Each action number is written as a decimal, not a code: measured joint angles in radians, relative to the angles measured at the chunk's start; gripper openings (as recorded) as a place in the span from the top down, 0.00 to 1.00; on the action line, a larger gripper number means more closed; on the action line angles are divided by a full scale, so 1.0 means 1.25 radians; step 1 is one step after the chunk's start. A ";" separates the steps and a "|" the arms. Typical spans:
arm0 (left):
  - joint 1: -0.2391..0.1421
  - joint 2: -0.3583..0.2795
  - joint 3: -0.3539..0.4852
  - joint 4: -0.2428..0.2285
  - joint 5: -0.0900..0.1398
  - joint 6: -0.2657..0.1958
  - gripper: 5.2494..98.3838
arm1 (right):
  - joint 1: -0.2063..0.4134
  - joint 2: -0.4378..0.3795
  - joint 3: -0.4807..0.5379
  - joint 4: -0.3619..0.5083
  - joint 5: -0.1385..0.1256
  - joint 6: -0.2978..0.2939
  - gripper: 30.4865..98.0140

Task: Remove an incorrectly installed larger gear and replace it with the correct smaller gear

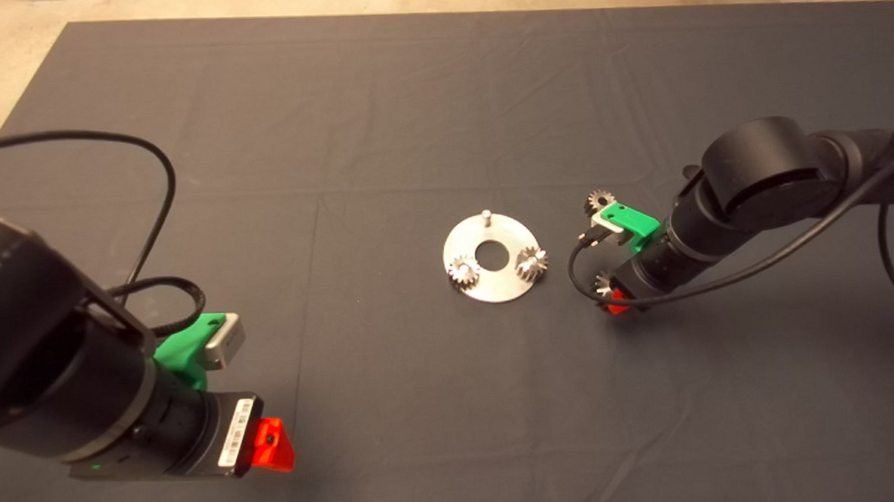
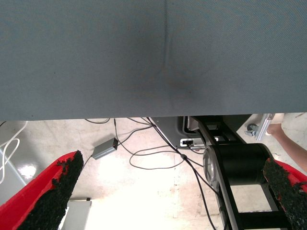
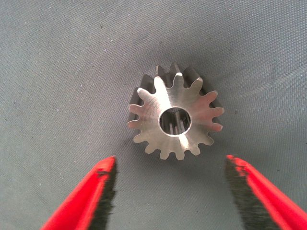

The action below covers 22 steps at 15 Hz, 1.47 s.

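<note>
The larger gear [image 3: 175, 120], dull steel with short straight teeth and a round centre hole, lies flat on the dark mat. My right gripper [image 3: 170, 160] hovers just over it, open, one red finger on each side and neither touching. From above, this gear [image 1: 603, 280] is half hidden under the right gripper [image 1: 613, 296], to the right of the round steel plate [image 1: 494, 290]. The smaller gear [image 1: 600, 199], with a dark centre hole, lies on the mat farther back. On the plate stand two shiny small gears [image 1: 463, 271] [image 1: 532, 262] and a bare pin [image 1: 485, 215].
My left gripper [image 1: 274, 443] waits open at the lower left of the mat. Its wrist view shows the mat's edge [image 2: 144, 115], floor cables [image 2: 144, 153] and a person's arm [image 2: 292, 143]. A black cable [image 1: 584, 275] loops beside the right wrist.
</note>
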 measured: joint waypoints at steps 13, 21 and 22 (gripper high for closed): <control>0.000 0.002 0.000 0.000 0.000 0.000 0.01 | 0.055 -0.036 -0.050 0.000 0.003 -0.001 0.30; 0.000 0.004 0.000 0.000 0.000 0.000 0.01 | 0.059 -0.037 -0.146 0.000 0.002 -0.007 0.13; 0.000 0.004 0.000 0.000 0.000 0.000 0.01 | 0.059 -0.035 -0.155 0.000 0.001 -0.009 0.09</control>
